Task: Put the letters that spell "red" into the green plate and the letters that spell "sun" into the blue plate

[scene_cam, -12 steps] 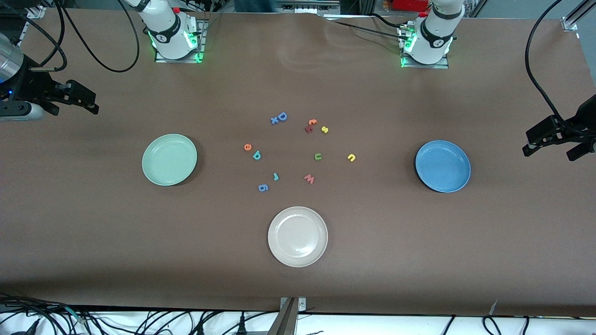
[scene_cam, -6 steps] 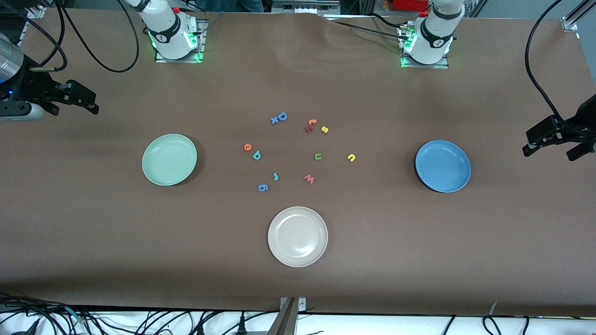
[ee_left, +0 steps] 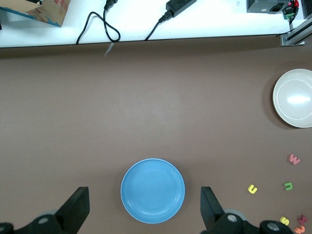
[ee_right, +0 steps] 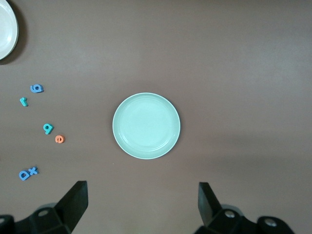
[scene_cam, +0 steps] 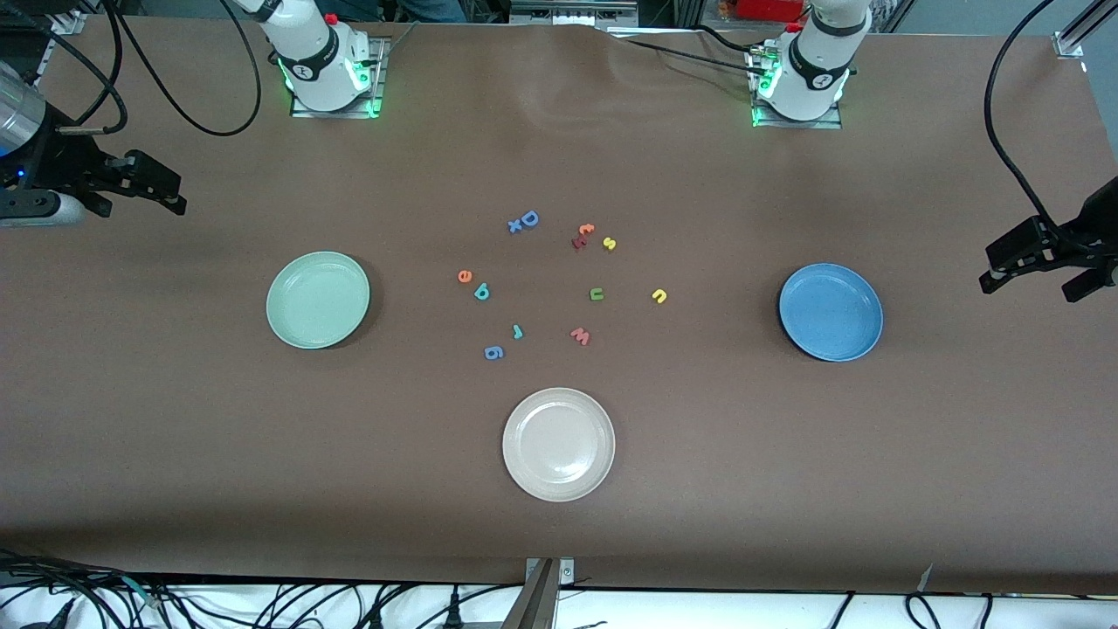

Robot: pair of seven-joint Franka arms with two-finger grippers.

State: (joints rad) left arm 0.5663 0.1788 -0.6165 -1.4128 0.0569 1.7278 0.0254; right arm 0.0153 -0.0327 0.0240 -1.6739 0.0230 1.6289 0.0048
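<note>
Meanwhile both arms wait, left gripper point(scene_cam: 1039, 266) and right gripper point(scene_cam: 148, 188) gaping wide and empty over opposite bench ends.

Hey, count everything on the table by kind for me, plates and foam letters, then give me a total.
Plates: 3 (green plate, blue plate, cream-white plate)
Foam letters: 12, clustered between the plates, such as the orange e and the yellow s
Total: 15
</note>
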